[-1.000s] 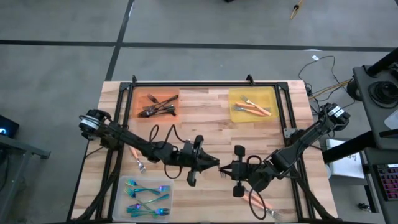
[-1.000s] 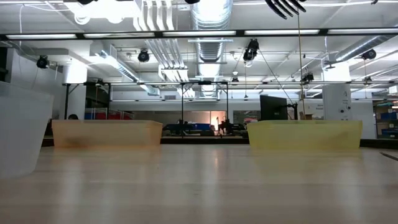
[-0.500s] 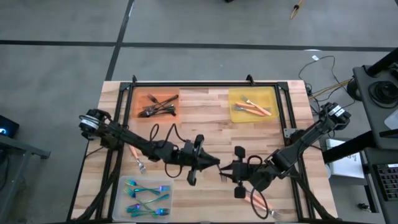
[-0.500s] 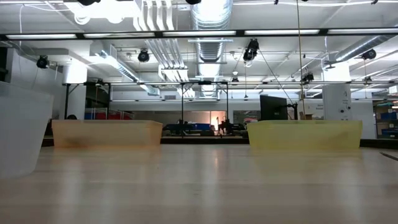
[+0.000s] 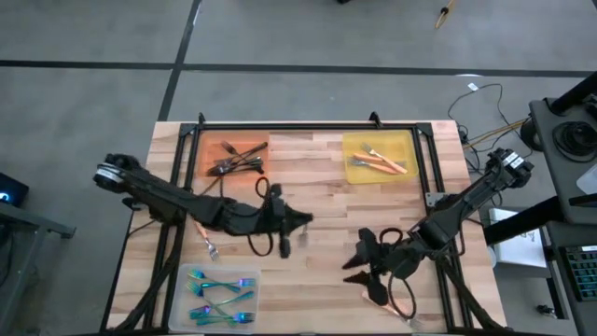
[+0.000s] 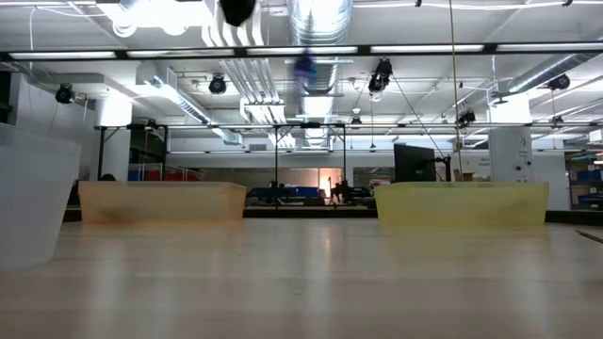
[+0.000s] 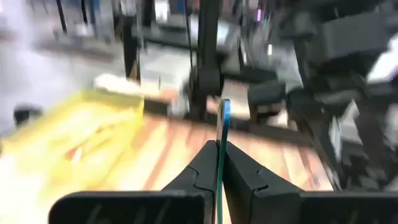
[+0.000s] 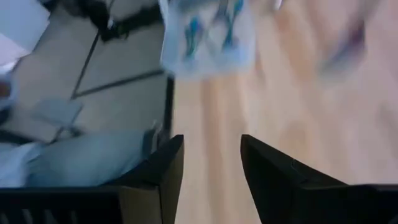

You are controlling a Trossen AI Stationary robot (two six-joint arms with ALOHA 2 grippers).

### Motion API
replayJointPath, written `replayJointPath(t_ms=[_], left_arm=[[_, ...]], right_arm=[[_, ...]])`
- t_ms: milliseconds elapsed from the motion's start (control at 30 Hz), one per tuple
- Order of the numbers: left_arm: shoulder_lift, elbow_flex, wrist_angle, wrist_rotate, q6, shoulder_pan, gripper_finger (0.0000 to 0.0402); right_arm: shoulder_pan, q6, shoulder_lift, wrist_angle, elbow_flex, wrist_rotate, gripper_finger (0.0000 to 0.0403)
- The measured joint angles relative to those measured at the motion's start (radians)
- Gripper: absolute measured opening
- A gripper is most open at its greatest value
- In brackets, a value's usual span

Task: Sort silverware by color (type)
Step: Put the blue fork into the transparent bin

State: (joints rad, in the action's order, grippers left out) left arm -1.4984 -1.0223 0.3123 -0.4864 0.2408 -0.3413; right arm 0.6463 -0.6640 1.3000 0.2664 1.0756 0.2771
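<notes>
Industrial lab hall, exposed ceiling ducts (image 6: 320,19), strip lights (image 6: 433,49), concrete floor (image 5: 280,37)

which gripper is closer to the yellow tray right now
Left. The right gripper sits below the yellow tray, toward the table's near edge; the left gripper, shut on a blue-teal utensil, is mid-table, to the tray's left.

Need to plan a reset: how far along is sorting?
Done: grey pieces, orange-handled pieces and teal forks sit in separate groups. In hand: left gripper shut on a teal utensil; right gripper open. Left: orange-handled forks loose on the table.
</notes>
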Motion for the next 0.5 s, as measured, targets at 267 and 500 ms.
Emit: replayJointPath(t_ms=[267,500], left_arm=[[0.126,-0.183,-0.803,-0.001,0.392,-0.160,0.0000],[0.088,-0.412,-1.378,-0.038,0.787,-0.356,0.0000]], right_arm=[[0.054,-0.366,0.042,0.251,0.000,-0.073,0.0129],[0.083,-0.549,0.139,0.323,0.000,-0.132,0.0122]])
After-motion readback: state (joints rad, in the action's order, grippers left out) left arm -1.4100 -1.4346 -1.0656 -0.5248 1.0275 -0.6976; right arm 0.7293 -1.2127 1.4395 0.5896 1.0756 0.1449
